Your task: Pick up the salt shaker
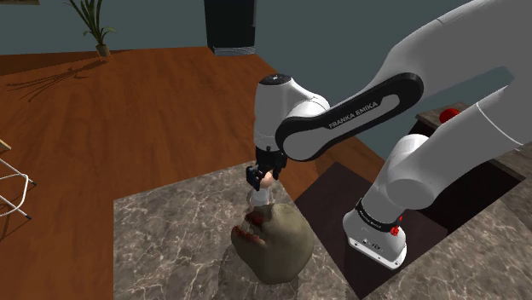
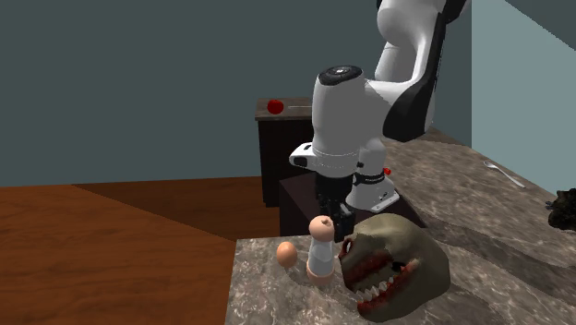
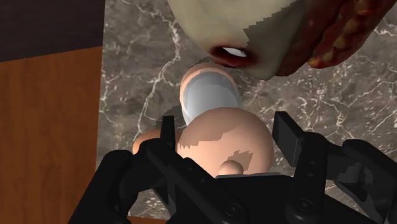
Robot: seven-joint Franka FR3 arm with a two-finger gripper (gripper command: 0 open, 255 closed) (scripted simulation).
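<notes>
The salt shaker (image 2: 320,249) stands upright on the marble counter (image 2: 277,295), with a pale body and a peach round top and base. It is close beside a greenish monster head (image 2: 397,263) with a red toothed mouth. My gripper (image 2: 330,210) is right over the shaker, pointing down. In the wrist view the round top (image 3: 222,137) sits between the two black fingers (image 3: 168,130), which stand apart close on either side of it, and the body (image 3: 210,95) shows beyond. In the shoulder view the gripper (image 1: 266,176) flanks the shaker's top (image 1: 260,194), next to the head (image 1: 277,243).
A peach egg (image 2: 287,252) lies on the counter just beside the shaker, near the counter's edge over the wooden floor (image 2: 111,249). A dark cabinet (image 2: 277,138) carries a red thing (image 2: 274,106). A utensil (image 2: 503,173) and a dark object (image 2: 563,208) lie farther along the counter.
</notes>
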